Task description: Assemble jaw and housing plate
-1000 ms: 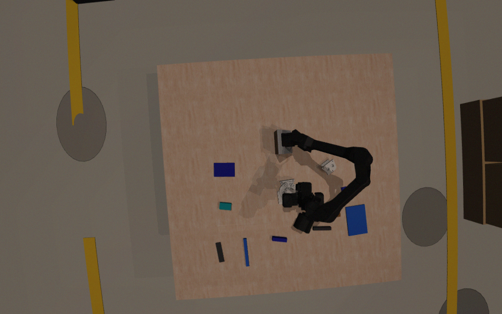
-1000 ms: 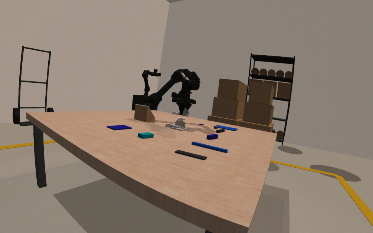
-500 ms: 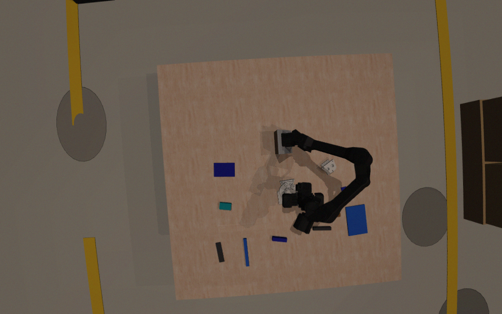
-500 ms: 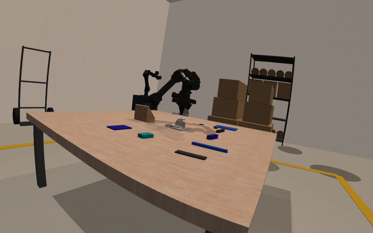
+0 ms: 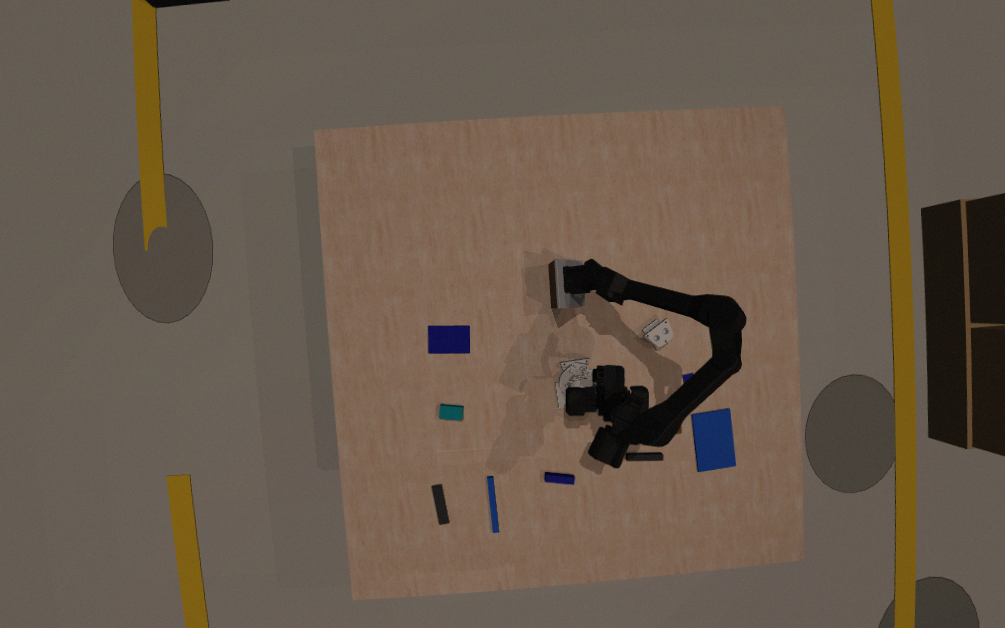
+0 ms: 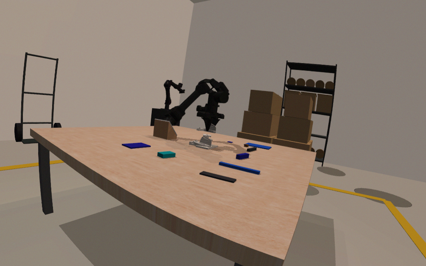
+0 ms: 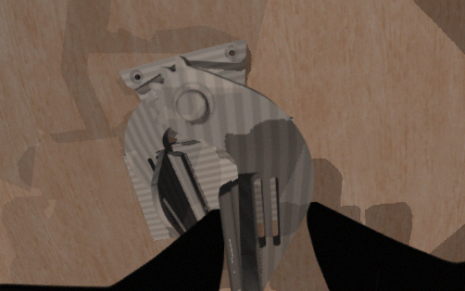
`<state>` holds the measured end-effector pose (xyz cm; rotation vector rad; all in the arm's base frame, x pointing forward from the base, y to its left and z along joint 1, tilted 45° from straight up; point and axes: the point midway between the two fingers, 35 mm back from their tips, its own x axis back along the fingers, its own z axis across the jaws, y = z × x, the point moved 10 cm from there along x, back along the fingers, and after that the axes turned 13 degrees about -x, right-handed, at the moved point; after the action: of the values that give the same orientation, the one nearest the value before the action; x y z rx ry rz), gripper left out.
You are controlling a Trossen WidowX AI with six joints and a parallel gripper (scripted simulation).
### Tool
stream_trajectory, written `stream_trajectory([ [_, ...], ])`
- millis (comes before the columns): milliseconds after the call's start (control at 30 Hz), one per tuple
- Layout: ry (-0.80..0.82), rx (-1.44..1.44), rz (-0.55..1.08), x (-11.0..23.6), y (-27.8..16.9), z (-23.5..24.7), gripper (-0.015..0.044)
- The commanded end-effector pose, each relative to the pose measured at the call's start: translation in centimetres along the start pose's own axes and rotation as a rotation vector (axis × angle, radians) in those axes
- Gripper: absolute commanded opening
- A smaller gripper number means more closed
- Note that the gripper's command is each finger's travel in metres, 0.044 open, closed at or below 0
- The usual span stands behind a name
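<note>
My gripper (image 6: 207,127) (image 7: 265,216) is shut on a grey toothed jaw (image 6: 212,128) (image 7: 233,106), gripped by its upright wall. In the exterior view the held jaw hangs above the grey base (image 5: 576,363) (image 6: 210,146) (image 7: 207,52), with a gap between them. The other jaw (image 5: 570,379) (image 6: 205,142) (image 7: 142,132) sits on the base. In the wrist view the held jaw's round boss end overlaps the base near its strip with two holes, hiding the free pin and most teeth. The pale housing plate (image 5: 662,341) lies to the right of the base in the top view.
A brown wedge block (image 5: 557,285) (image 6: 164,129) stands near the arm's foot. A dark blue plate (image 5: 448,339) (image 6: 135,145), a teal block (image 5: 451,412) (image 6: 165,154), a blue bar (image 5: 493,503) (image 6: 239,167) and a black bar (image 5: 440,503) (image 6: 217,176) lie around. A blue panel (image 5: 713,439) is at the right.
</note>
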<state>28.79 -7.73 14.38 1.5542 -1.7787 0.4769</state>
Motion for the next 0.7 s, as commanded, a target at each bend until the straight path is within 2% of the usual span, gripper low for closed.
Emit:
stream_trajectory([
  [0, -0.005, -0.004, 0.001, 0.0, 0.0, -0.1, 0.0134],
  [667, -0.004, -0.005, 0.001, -2.3, -0.2, -0.1, 0.0134],
])
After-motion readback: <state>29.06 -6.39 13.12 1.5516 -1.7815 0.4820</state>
